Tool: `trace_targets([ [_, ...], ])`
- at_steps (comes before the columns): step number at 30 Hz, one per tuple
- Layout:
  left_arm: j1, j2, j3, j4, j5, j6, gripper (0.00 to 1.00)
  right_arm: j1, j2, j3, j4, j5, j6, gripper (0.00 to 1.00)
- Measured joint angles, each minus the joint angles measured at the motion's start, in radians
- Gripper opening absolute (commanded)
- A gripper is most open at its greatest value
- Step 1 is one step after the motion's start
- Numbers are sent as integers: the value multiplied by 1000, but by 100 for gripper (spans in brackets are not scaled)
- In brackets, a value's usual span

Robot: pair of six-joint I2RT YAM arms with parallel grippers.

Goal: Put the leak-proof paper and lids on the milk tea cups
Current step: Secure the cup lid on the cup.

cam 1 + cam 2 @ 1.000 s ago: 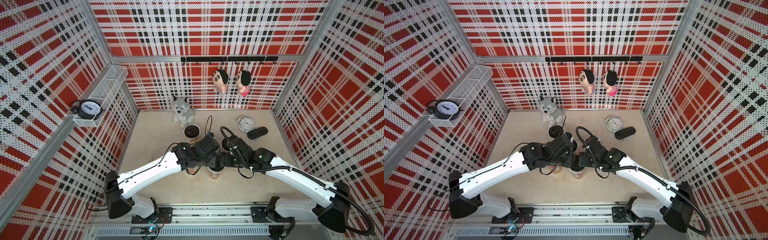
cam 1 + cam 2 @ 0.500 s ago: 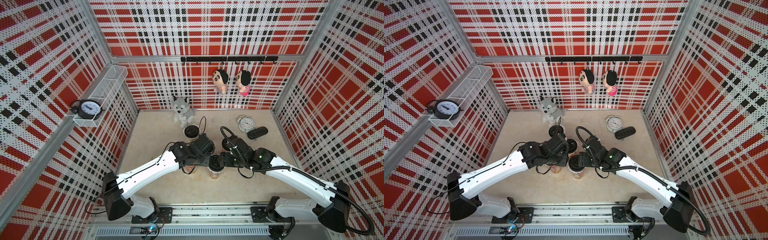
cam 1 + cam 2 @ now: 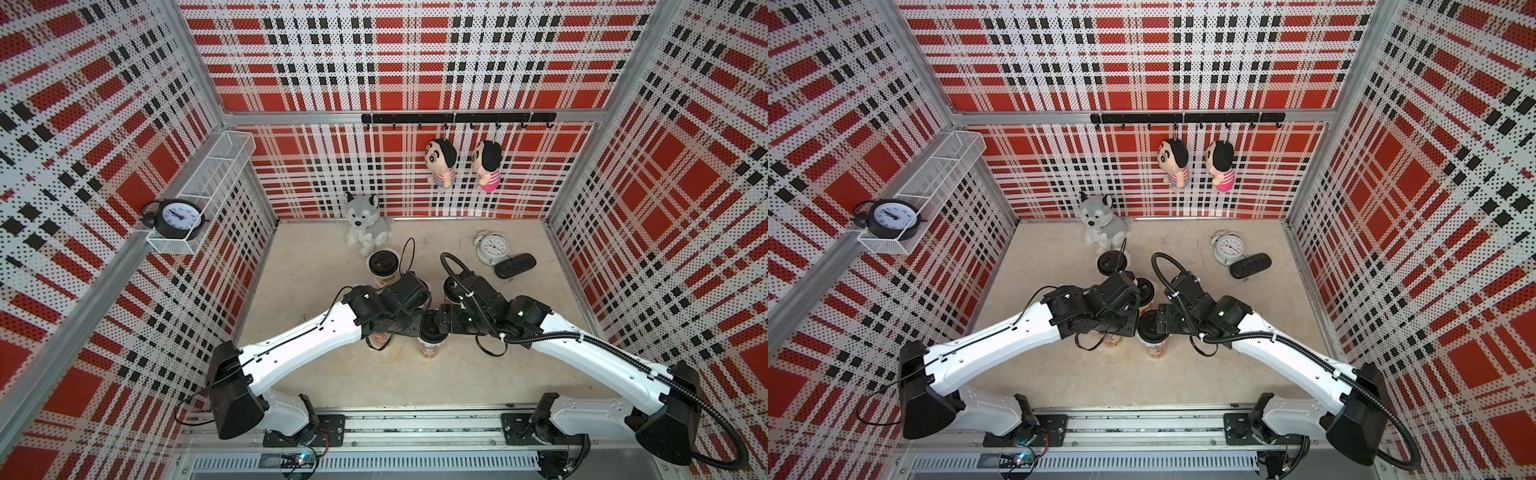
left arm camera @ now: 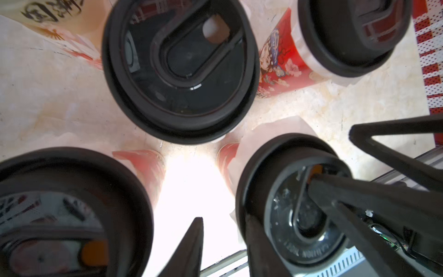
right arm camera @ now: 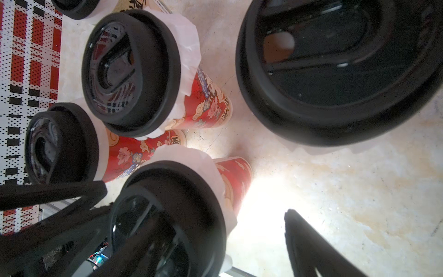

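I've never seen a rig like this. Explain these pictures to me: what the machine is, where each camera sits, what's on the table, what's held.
Two white robot arms, the left arm and the right arm, stand on a rail at the table's near edge. Both top views look down from overhead on the whole scene. Each wrist view comes from a camera on an arm, looking past the left fingers or the right fingers. On the table stand five milk tea cups, all wearing black lids, with whitish leak-proof paper peeking out under some. Farther back sit a husky plush, a white alarm clock and a black case. Both pairs of fingers are spread apart near the cup tops and seem to hold nothing.
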Motion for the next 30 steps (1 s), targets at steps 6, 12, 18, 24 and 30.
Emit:
trace_targets([
  [6,-1,5,0,3,0,0,35,0,0,-5,8,-3,0,81],
  [12,-6,3,-25,31,-6,-7,35,0,0,-12,23,-10,0,81],
  [18,-17,-19,-86,95,-24,-29,35,0,-3,-20,34,-13,0,81],
  [24,-25,-31,-106,120,-39,-47,35,0,-5,-22,36,-13,0,81],
  [30,-29,6,-29,36,-57,-43,38,0,-7,-22,36,-13,0,81],
])
